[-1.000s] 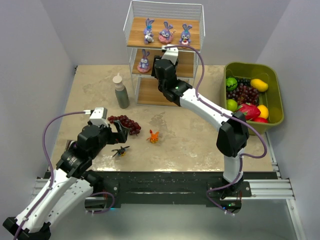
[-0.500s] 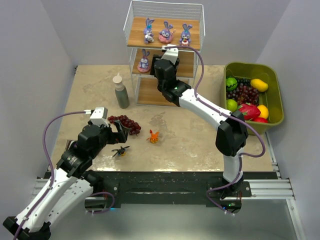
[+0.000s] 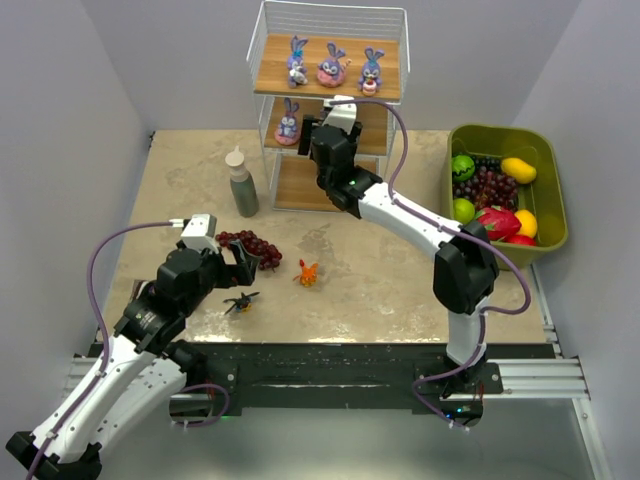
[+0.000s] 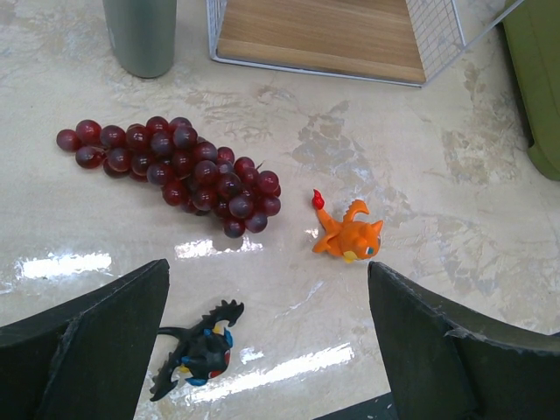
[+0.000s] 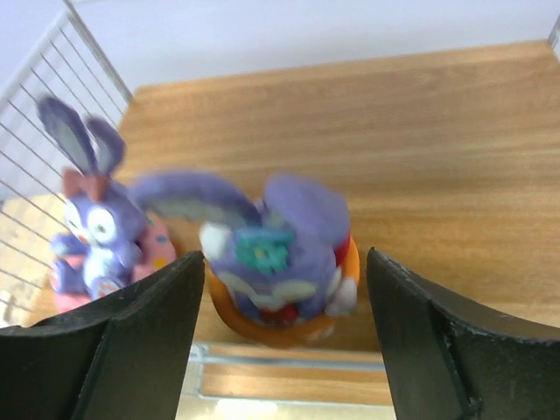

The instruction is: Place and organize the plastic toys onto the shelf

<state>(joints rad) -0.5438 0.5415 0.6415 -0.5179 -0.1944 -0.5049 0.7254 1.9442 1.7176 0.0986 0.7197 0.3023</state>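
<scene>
The right gripper [image 5: 283, 262] is spread with 1 orange-ringed bunny [image 5: 262, 249] between its fingers on the middle board of the shelf [image 5: 437, 131], while the left gripper [image 4: 267, 271], also spread over the counter [image 4: 455, 184], has the orange creature [image 4: 348, 234] just ahead and the black bug [image 4: 199, 350] beside 1 finger.

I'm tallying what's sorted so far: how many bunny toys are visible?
5. Three bunnies in a row on the shelf's top board, one at the middle board's left, one between the right gripper's fingers beside it. The arm may hide more.
</scene>
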